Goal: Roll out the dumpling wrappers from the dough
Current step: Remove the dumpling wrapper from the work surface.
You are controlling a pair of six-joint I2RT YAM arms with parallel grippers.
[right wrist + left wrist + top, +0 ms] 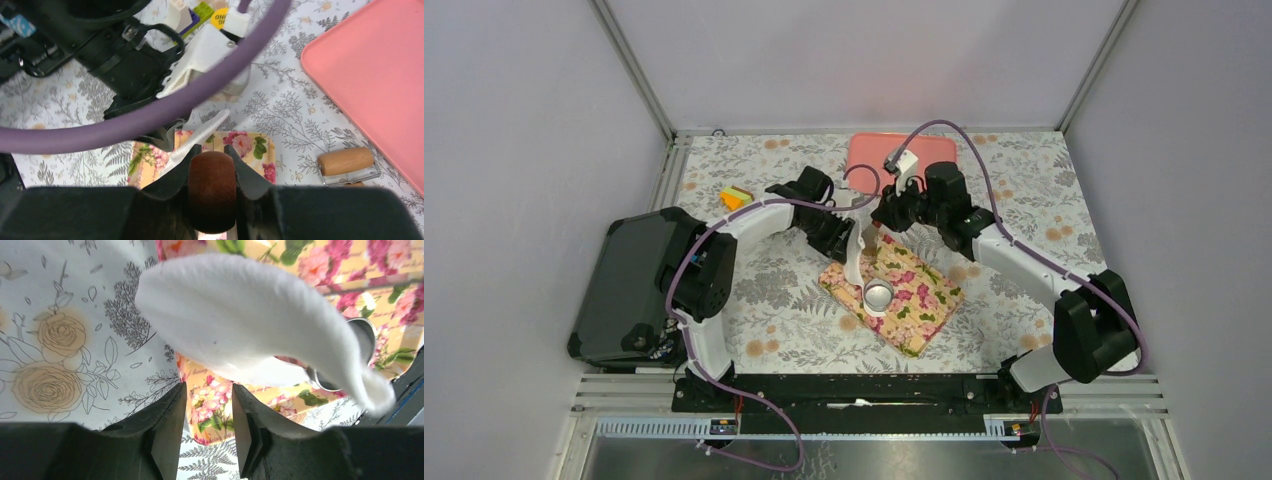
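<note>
Dough sheet point(240, 315) close-up, left wrist — wooden roller point(345, 161), right wrist only.

You'll find almost nothing legible here. A yellow sticker point(220, 17) at the far left bears dark letters, cropped and blurred. Faint script on the floral mat point(210, 395) can't be read.

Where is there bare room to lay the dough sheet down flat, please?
The floral mat is bare right of the metal ring. The tablecloth is free between the mat and the left arm's base, and again right of the pink tray. It is crowded between tray and mat, where the left gripper, right gripper and hanging dough meet.
</note>
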